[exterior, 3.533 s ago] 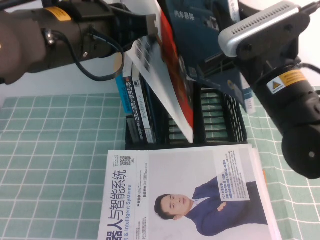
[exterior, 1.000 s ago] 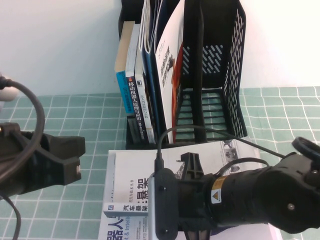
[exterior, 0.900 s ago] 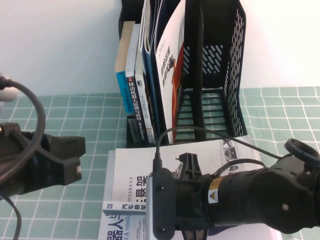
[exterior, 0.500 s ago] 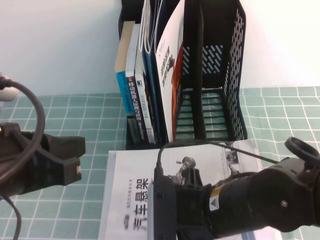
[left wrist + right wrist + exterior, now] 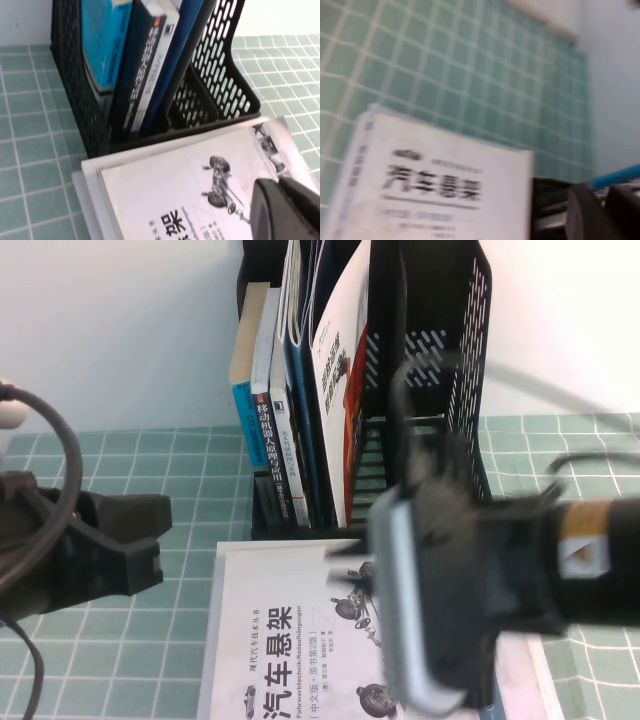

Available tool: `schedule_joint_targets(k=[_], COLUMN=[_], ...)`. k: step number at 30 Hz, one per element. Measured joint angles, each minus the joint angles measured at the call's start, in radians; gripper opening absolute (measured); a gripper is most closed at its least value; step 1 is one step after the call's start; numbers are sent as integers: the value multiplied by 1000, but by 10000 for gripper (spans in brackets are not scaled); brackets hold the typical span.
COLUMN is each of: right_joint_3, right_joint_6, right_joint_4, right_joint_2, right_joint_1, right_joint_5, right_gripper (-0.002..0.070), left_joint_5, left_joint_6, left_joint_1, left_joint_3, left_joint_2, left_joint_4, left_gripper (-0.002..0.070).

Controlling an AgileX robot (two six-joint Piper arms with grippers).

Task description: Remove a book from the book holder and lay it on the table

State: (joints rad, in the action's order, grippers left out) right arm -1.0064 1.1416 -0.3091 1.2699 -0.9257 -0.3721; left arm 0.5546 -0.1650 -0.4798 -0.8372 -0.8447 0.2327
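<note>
The black mesh book holder [image 5: 430, 390] stands at the back of the table with several books upright in its left slots. A white book with black Chinese title [image 5: 290, 640] lies flat on the table in front of it, with nothing gripping it. My right arm [image 5: 480, 560] is blurred above the book's right part. In the right wrist view my right gripper [image 5: 601, 194] hangs off the book's [image 5: 435, 190] corner, near the holder, with nothing in it. My left gripper [image 5: 277, 184] is shut and empty, hovering to the left of the book.
A larger magazine [image 5: 85, 182] lies under the white book, its edge showing on the left. My left arm [image 5: 90, 550] and its cable fill the table's left front. A white wall stands close behind the holder. Green tiled cloth [image 5: 150, 455] covers the table.
The white book went from tilted in my right gripper to lying flat and free. My right arm has come down and let go of it. The left arm has come down too.
</note>
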Motion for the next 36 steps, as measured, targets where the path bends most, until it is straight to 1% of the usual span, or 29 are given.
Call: schedule_joint_targets(k=[2, 5, 8, 12, 15, 18, 21, 24, 29, 33, 36], right_joint_3=[-43, -112, -152, -159, -146, -85, 20, 160, 437, 605, 681], right_joint_6=[-68, -210, -381, -623, -721, -805, -921, -1026, -1188, -1243, -1251], right_joint_4=[106, 247, 411, 656, 719, 722, 722, 722, 720, 714, 702], right_joint_2=[-63, -140, -206, -278, -322, -390, -494, -619, -870, -1054, -1148], right_joint_1=[24, 93, 167, 243, 262, 262, 262, 262, 262, 262, 262], right_joint_5=[7, -41, -162, -416, -574, -621, -611, -555, -418, -319, -235], right_gripper=[50, 15, 5, 1, 0, 0, 0, -1, -1, -1, -1], left_joint_5=[-18, -38, -48, -53, -53, -61, -78, -129, -307, -417, -446], left_joint_6=[6, 9, 29, 34, 34, 34, 34, 34, 52, 61, 63], left_joint_1=[0, 0, 0, 0, 0, 0, 0, 0, 0, 0, 0], left_joint_3=[0, 0, 0, 0, 0, 0, 0, 26, 162, 297, 366], left_joint_2=[0, 0, 0, 0, 0, 0, 7, 38, 155, 248, 298], left_joint_4=[0, 0, -11, -85, -133, -158, -174, -194, -209, -212, -212], left_gripper=[-2, -3, -2, -3, -3, -2, -3, -2, -3, -2, -3])
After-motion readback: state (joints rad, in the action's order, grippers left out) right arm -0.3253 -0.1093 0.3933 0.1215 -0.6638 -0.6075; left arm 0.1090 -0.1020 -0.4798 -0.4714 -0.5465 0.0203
